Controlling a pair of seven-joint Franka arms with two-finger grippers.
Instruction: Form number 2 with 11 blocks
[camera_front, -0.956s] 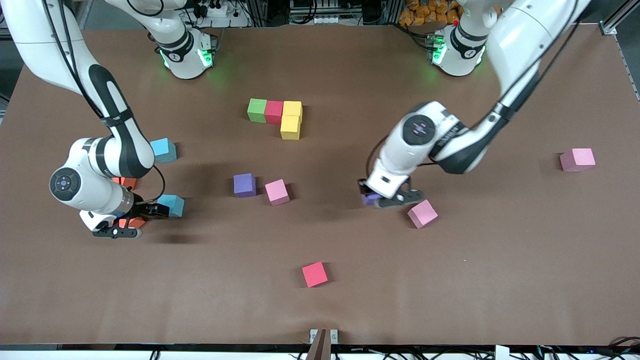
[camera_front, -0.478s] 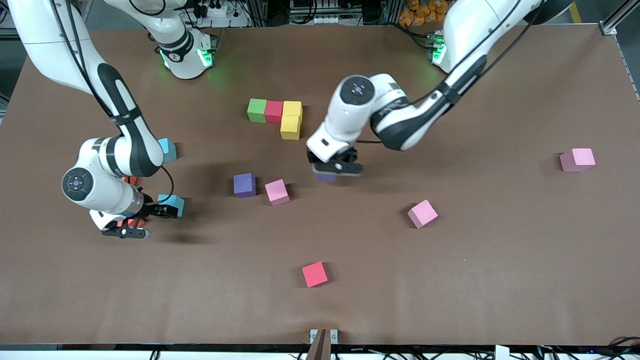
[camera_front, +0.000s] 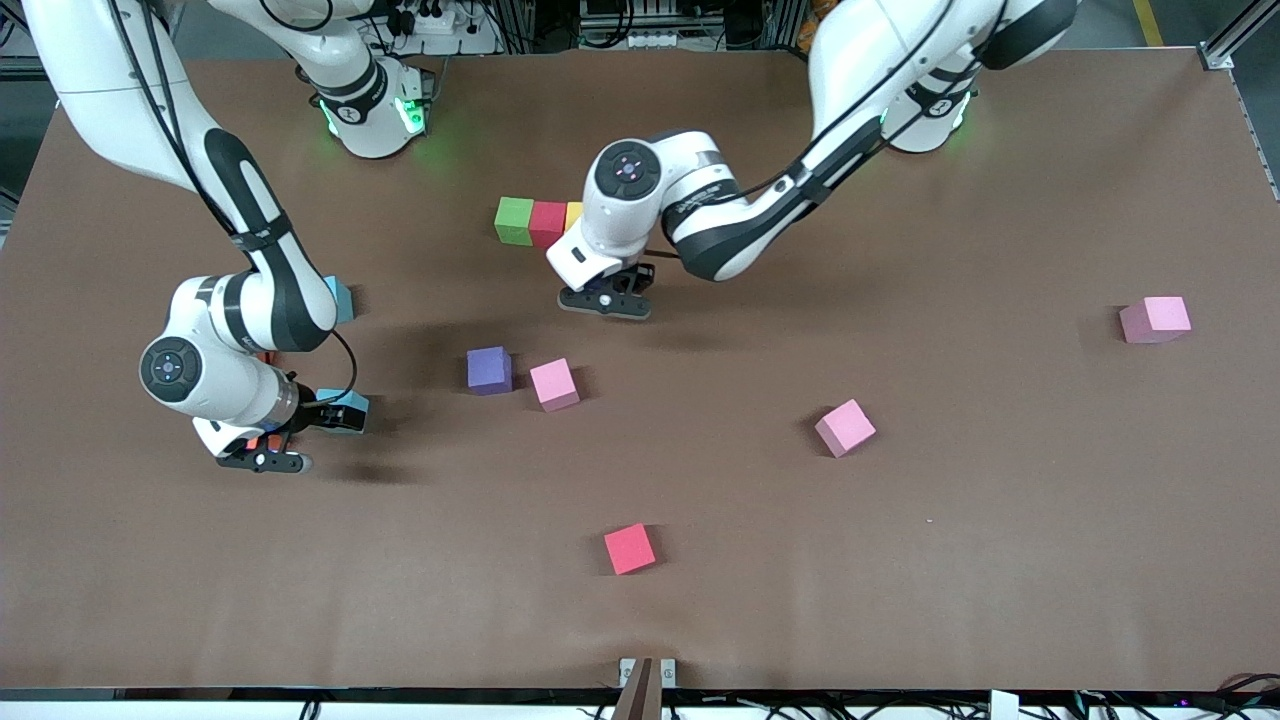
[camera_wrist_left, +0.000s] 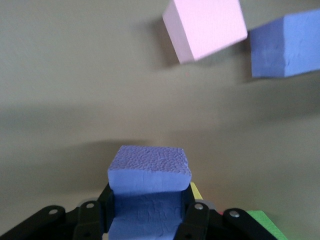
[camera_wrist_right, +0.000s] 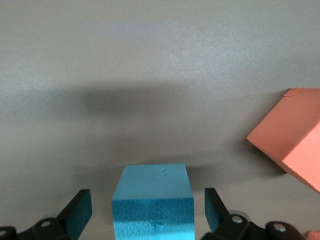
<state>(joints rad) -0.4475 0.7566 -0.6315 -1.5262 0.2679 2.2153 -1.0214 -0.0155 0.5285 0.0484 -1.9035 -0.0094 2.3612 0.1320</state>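
Observation:
A green block (camera_front: 514, 220), a red block (camera_front: 547, 222) and a yellow block (camera_front: 573, 213) stand touching in a row; the second yellow is hidden under the left arm. My left gripper (camera_front: 605, 297) is shut on a purple block (camera_wrist_left: 149, 175) and holds it over the yellow end of the row. A second purple block (camera_front: 489, 369) and a pink block (camera_front: 554, 384) lie nearer the camera. My right gripper (camera_front: 335, 415) is open, low around a light blue block (camera_wrist_right: 152, 202), with its fingers (camera_wrist_right: 77, 212) apart from it. Another light blue block (camera_front: 341, 298) shows beside the right arm.
Two more pink blocks lie toward the left arm's end, one (camera_front: 845, 427) mid-table and one (camera_front: 1155, 319) near the edge. A lone red cube (camera_front: 629, 548) lies nearest the camera. An orange cube (camera_wrist_right: 292, 150) sits close beside the right gripper.
My left gripper has carried the purple block from beside the mid-table pink block to over the yellow end of the row. The right arm has shifted slightly; its light blue block has not moved.

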